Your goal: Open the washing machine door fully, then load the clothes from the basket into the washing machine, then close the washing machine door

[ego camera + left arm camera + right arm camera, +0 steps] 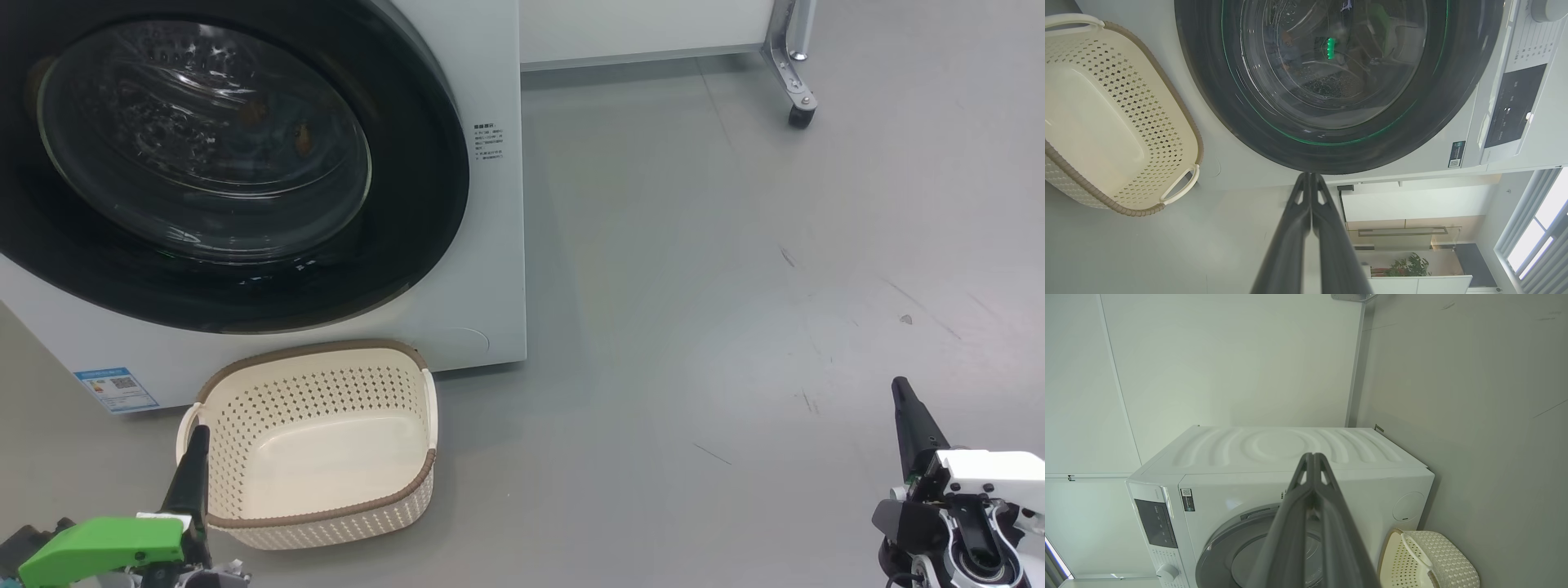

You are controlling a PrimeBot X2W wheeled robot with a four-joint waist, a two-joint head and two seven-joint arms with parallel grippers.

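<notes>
The door (pixel 204 147) looks shut, flat against the front of the washer (pixel 498 245), and the basket (pixel 326 392) has nothing in it, so the job seems to be at its last step: making sure the door is truly closed. To do that well, the robot should look all round the black ring for a gap. If it finds one, it should push slow and straight on the ring, not on the glass, until the door clicks. The left tool (pixel 198 441) is closed and holds nothing. It is near and low on the left, just beside the basket's near left handle, so it should lift away with care and not knock the basket. The left wrist view shows the left tool (pixel 1310 176) pointing at the low edge of the door ring. The right tool (pixel 904 400) is closed and empty too. It is near, on the right, over bare floor (pixel 694 286), well apart from the washer. The door is big and round, with a wide shiny black ring and a bulging clear glass middle. It fills the far left of the head view. Small orange spots (pixel 304 140) show through the glass. They may be the clothes, but it is too dim inside to be sure. The basket sits on the floor, just in front of the washer, under the door.
</notes>
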